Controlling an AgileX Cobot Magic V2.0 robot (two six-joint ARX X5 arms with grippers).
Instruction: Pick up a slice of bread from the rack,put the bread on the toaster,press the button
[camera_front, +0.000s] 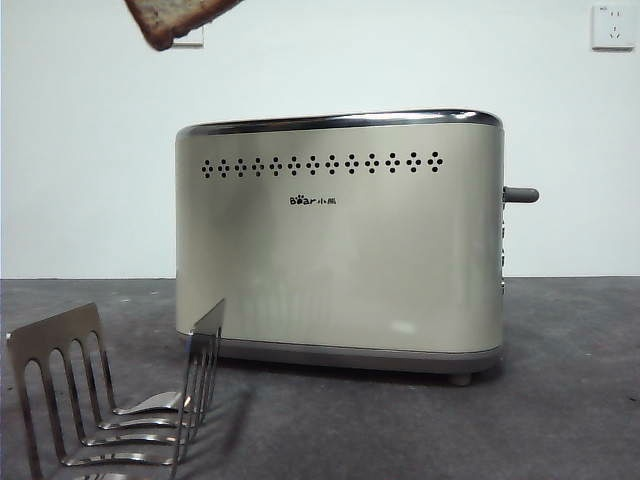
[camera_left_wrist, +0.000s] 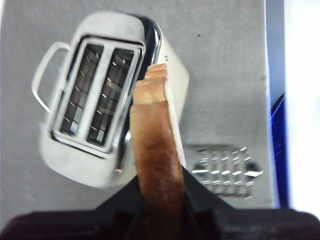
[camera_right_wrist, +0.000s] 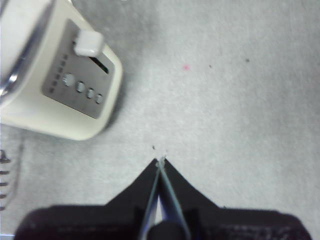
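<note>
Left tool (camera_left_wrist: 159, 200) pinching the slice of bread (camera_left_wrist: 156, 150) high above the toaster (camera_front: 340, 240) slots, empty rack (camera_front: 110, 400) near the bench's front edge, right tool (camera_right_wrist: 161, 162) pressed together beside the button (camera_right_wrist: 89, 43)

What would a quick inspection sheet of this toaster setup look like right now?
Surface: dark grey table, bare where seen.
Bread: slice of bread gripped in the left claw, high above the toaster.
Toaster: both slots empty; lever up.
Rack: rack empty, in front of the toaster.
Clutter: nothing seen.
Right claw: right claw shut, empty, above the table beside the toaster's lever end.
Cables: nothing seen.
Surroundings: white wall, wall socket.
</note>
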